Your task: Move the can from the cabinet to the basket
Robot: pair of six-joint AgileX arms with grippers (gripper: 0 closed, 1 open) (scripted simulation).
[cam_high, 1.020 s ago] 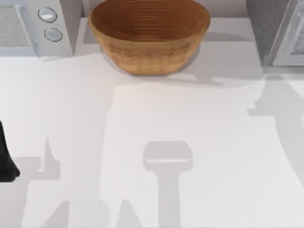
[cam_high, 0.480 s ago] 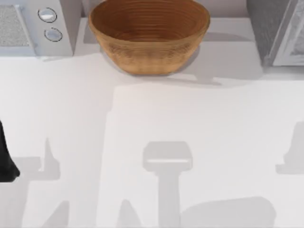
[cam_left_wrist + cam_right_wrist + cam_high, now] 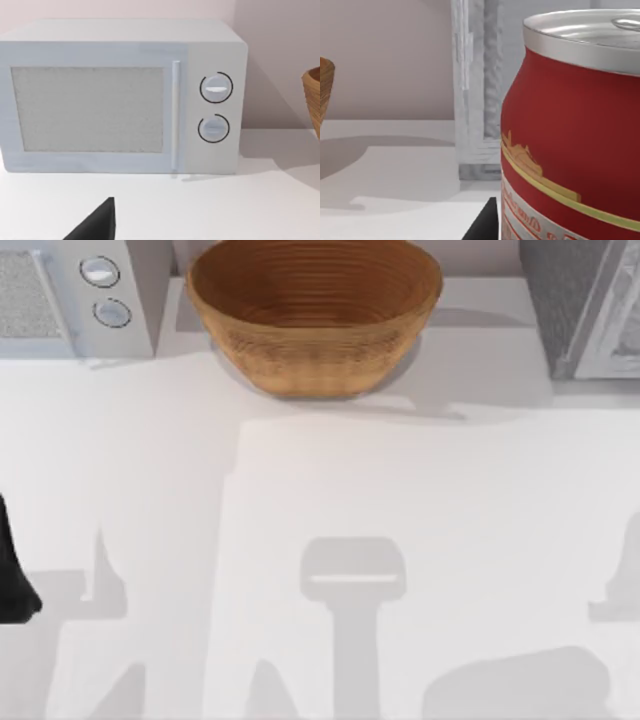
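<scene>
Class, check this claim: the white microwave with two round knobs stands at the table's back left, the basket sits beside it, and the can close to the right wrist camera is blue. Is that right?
One thing is wrong: the can is red with a silver top, not blue, as the right wrist view shows. The microwave does stand at the back left, with the basket beside it.

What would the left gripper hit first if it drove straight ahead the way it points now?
Probably the white microwave: the left wrist view faces its door squarely, with bare table between. One dark finger tip shows low in that view. The basket sits off to the side, out of line. Depth is unclear.
</scene>
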